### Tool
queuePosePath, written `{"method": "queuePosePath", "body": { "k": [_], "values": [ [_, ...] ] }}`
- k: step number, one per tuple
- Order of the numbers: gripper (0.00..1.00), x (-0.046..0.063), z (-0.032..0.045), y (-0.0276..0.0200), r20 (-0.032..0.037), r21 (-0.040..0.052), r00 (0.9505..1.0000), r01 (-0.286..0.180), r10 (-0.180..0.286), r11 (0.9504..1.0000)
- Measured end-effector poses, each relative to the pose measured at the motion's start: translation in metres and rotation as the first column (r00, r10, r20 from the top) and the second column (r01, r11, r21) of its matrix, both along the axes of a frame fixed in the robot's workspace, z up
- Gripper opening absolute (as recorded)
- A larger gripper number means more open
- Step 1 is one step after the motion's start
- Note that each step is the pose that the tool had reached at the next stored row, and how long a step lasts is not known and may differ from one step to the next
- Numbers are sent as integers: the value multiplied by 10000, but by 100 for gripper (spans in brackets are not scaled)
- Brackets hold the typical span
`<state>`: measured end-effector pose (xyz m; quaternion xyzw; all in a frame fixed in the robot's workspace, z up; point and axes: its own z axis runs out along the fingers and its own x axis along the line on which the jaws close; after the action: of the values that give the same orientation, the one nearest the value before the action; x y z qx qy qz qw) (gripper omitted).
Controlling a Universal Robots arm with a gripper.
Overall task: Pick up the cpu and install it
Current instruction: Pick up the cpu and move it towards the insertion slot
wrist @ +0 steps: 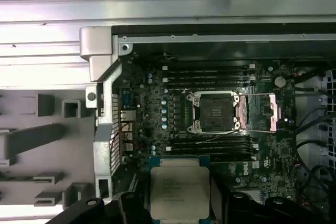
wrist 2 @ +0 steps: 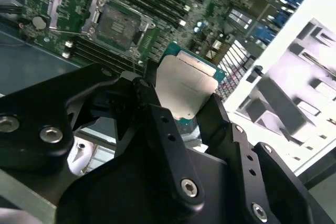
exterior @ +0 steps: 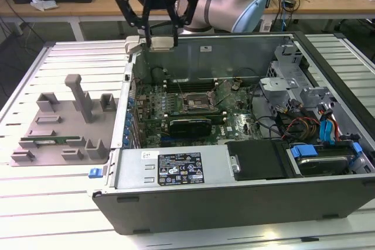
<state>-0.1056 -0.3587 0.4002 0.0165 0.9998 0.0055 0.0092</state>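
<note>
Up over the computer case's (exterior: pixel 234 206) rim, near its corner on the exterior view's left, the cpu (wrist: pixel 179 186) hangs clamped between the gripper's (wrist 2: pixel 181 100) black fingers (wrist 2: pixel 151 106), silvery top showing, clear above the motherboard (wrist: pixel 157 103) and its open socket (wrist: pixel 215 111), with a grey parts holder (exterior: pixel 58 127) on the table (exterior: pixel 58 215) alongside.

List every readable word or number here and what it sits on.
No text reads clearly.
Label on the metal cover: print too small.
Top of the cpu, gripped by the fingers: print too faint.
Motherboard: markings blurred.
</note>
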Motion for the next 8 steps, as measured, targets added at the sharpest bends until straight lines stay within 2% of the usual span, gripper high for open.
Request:
{"method": "queuePosePath", "body": {
  "k": [3, 8],
  "values": [
    [55, 124, -47, 1, -6, -1, 10000, 0, 0, 10000],
    [55, 269, -133, 10, -6, 0, 10000, 0, 0, 10000]
  ]
}}
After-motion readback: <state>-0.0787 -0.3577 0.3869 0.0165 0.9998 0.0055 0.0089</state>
